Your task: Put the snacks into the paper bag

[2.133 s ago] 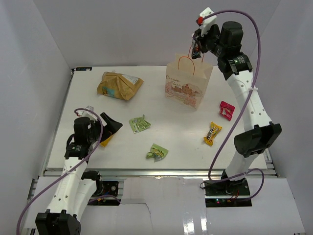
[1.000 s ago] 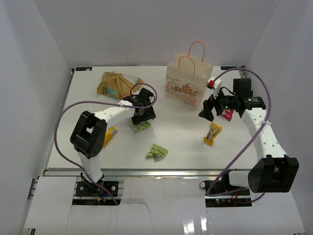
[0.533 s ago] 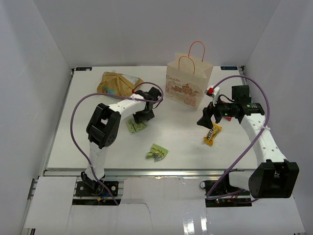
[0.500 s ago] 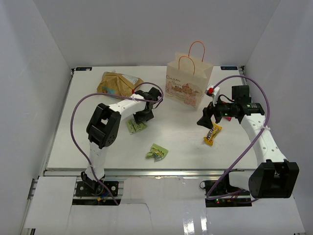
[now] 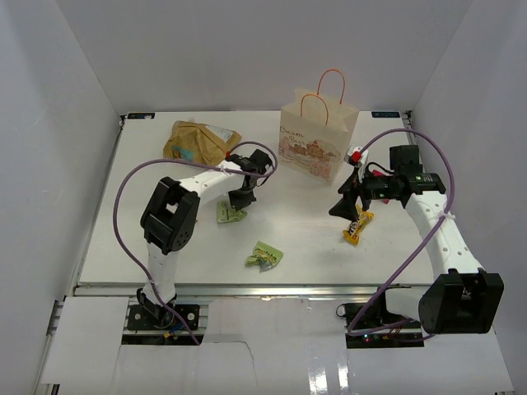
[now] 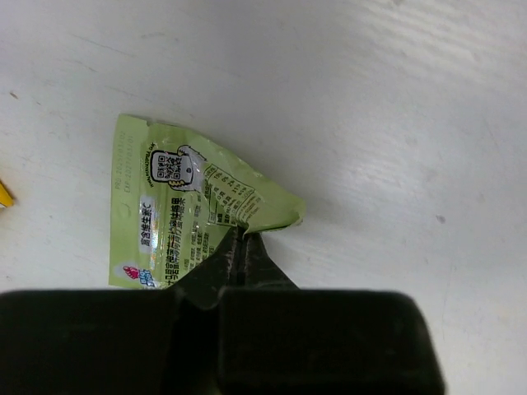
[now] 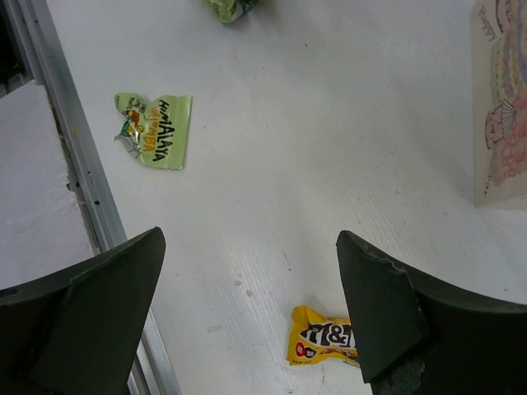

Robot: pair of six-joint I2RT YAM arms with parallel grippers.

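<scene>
Left gripper (image 6: 240, 240) clamped tight on one edge of a green packet (image 6: 177, 206), print side up, long axis in line with the fingers, centre-left of the table (image 5: 305, 247). Right gripper (image 7: 247, 243) spread wide, holding nothing, above one of two yellow packets (image 7: 324, 339), long axis roughly near-far. Green packets: two, the second (image 5: 263, 255) nearer. One tan-gold bag (image 5: 198, 141) far left. One paper bag (image 5: 317, 136) upright, far centre.

The paper bag (image 5: 317, 136) stands on the table (image 5: 313, 247), toward its back edge. Directly left of the paper bag lies the large snack bag (image 5: 198, 141). In front of the paper bag and to its left lies a flat packet (image 5: 229, 215), and a second packet (image 5: 264, 255) lies farther forward still. The candy bar (image 5: 357, 227) lies in front of the paper bag, slightly to its right.
</scene>
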